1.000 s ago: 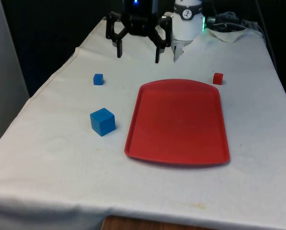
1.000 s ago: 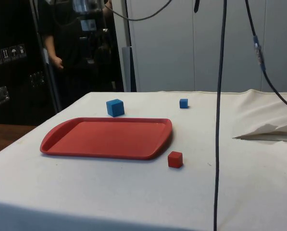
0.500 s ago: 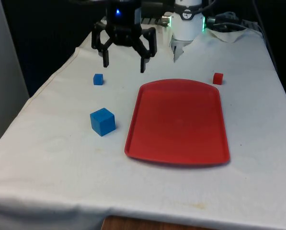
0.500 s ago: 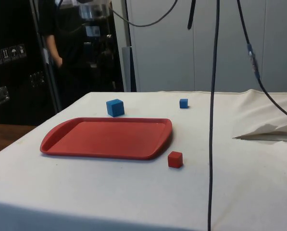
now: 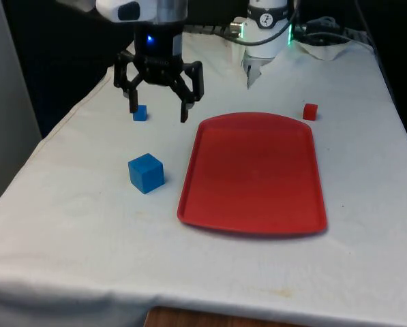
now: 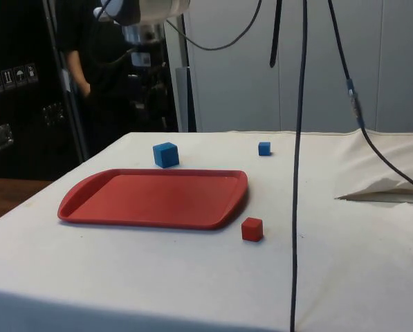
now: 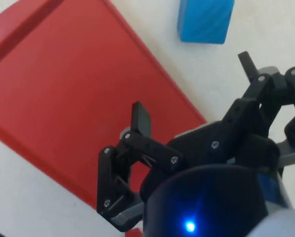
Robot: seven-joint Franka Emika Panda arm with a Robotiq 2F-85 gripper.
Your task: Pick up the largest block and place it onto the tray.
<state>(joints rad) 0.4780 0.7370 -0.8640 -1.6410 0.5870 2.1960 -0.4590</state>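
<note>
On the white cloth at the front view's left, the large blue block [image 5: 146, 173] sits just beside the red tray [image 5: 254, 174], apart from its long left edge; the side view places that block [image 6: 165, 154] beyond the tray's [image 6: 154, 198] far rim. The tray carries nothing. The small blue block [image 5: 140, 113] lies farther back on the same side, and the small red block [image 5: 310, 111] rests off the tray's far right corner, well apart from both blue ones. Above the table, the gripper [image 5: 158, 111] hangs with its fingers spread wide and holds nothing; one fingertip shows just beside the small blue block in the front view. In the wrist view the gripper [image 7: 194, 86] is over the tray's edge with the large blue block [image 7: 205, 19] ahead. No writing can be read on the blocks or tray. Compared with half a second ago, the gripper has moved lower and nearer, towards the front view's left; blocks and tray lie unmoved.
</note>
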